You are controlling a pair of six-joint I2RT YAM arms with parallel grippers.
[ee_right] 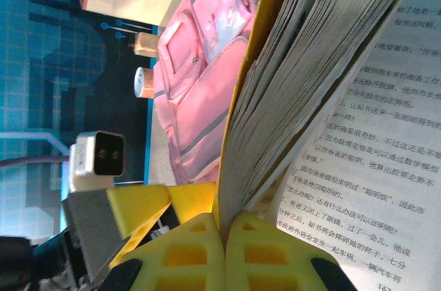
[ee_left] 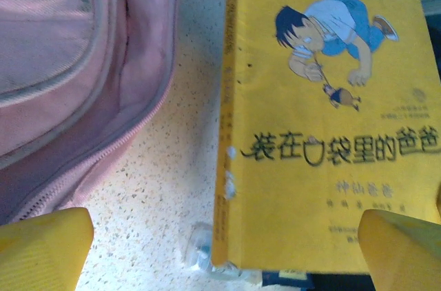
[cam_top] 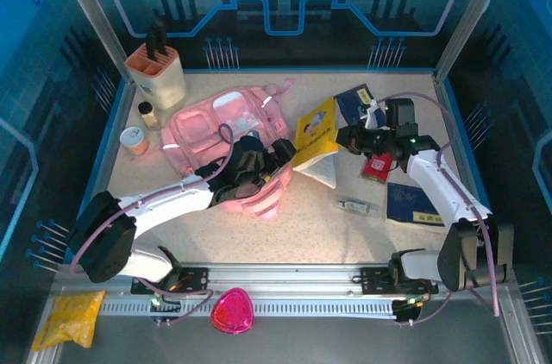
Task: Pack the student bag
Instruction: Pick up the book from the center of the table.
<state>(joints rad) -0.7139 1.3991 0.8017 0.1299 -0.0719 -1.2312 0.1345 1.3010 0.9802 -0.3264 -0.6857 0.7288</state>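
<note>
The student bag (cam_top: 216, 127) is a large pink backpack lying flat at the table's middle left; it also appears in the left wrist view (ee_left: 62, 63) and the right wrist view (ee_right: 207, 63). A yellow book (cam_top: 317, 133) with a cartoon boy on its cover (ee_left: 331, 132) stands tilted just right of the bag. My right gripper (cam_top: 349, 135) is shut on the book's edge (ee_right: 226, 236), and the pages (ee_right: 310, 84) fan open above the fingers. My left gripper (cam_top: 285, 155) is open (ee_left: 220, 256) at the bag's right edge, its fingertips (ee_left: 41, 249) spread wide in front of the book's spine.
A peach holder (cam_top: 157, 71) and two small jars (cam_top: 138, 131) stand at the back left. Right of the book lie a navy book (cam_top: 358, 101), a red item (cam_top: 375, 167), a small clear item (cam_top: 358, 206) and a dark blue booklet (cam_top: 414, 204). A magenta pouch (cam_top: 231, 310) and a yellow packet (cam_top: 69, 316) lie beyond the near rail.
</note>
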